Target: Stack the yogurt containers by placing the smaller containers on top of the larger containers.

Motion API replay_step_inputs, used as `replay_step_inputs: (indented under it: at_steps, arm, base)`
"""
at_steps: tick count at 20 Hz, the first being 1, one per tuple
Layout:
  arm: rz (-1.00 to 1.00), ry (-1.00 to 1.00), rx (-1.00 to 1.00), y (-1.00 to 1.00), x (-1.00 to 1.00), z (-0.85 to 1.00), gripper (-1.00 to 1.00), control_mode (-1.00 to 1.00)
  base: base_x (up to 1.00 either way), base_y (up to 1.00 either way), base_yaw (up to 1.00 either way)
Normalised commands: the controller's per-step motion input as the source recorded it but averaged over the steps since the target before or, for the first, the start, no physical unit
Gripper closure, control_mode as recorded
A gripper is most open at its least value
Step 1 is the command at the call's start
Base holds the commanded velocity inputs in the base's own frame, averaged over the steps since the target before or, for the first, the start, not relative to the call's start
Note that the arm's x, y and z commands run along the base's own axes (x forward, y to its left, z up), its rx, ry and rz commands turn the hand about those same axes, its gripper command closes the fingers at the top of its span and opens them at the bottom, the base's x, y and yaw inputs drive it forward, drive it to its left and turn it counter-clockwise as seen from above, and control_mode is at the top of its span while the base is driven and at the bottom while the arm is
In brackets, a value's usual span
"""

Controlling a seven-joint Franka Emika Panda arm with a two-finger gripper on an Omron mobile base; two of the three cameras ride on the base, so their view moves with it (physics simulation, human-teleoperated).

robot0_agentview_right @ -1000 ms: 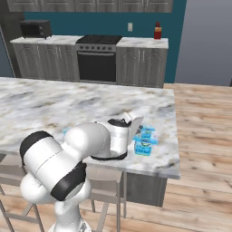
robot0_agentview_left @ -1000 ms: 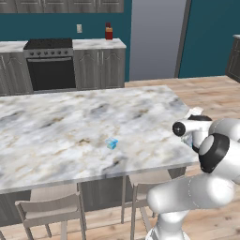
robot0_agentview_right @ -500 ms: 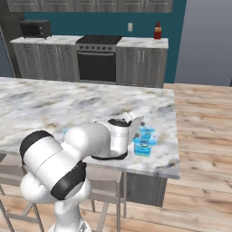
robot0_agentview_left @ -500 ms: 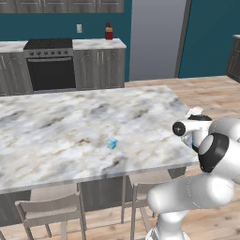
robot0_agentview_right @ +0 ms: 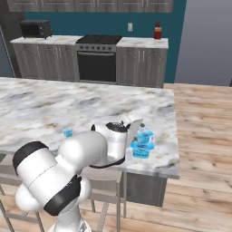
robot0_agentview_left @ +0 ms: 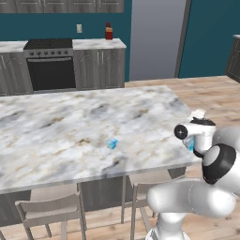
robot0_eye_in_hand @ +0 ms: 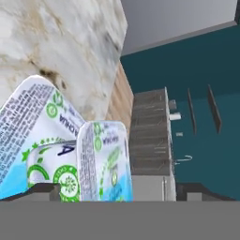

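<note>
Smaller yogurt container (robot0_agentview_right: 144,132): a light-blue tub with a pale top, seen in the right base view standing upright over the larger yogurt container (robot0_agentview_right: 140,150), apparently resting on it. The pair stands on the marble island counter (robot0_agentview_right: 54,106), near its right end and close to the near edge.

Close view from the hand: the smaller yogurt container (robot0_eye_in_hand: 103,161) is a rounded-cornered boxy tub, pale blue and white, with green ring marks, a green leaf-like print and fine dark lettering down one side. Just beside and behind it in this view is the larger yogurt container (robot0_eye_in_hand: 26,119), printed in the same blue, white and green scheme with a block of small text on its face. Which of its faces are touched cannot be told from this angle.

Gripper (robot0_eye_in_hand: 123,191): the jaws stand wide apart, one dark tip on either side of the smaller container, with a gap visible between the tips and the tub; nothing is gripped. In the left base view a strip of blue (robot0_agentview_left: 189,143) shows past the hand at the counter's right edge.

Tiny blue cup (robot0_agentview_right: 68,132): alone on the counter, well apart to the left of the stacked pair.
</note>
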Motion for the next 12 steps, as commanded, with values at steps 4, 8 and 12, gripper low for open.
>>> replay_step_inputs:
  at_steps: [4,8,12]
  arm:
    - [0.00,0.00,0.00,0.01,-0.45,0.23,-1.00,-1.00]
    - [0.00,0.00,0.00,0.16,-0.40,0.30,-1.00,-1.00]
    - [0.00,0.00,0.00,0.48,-0.31,0.39,-1.00,-1.00]
  base:
    - [0.00,0.00,0.00]
    - [0.00,0.00,0.00]
    - [0.00,0.00,0.00]
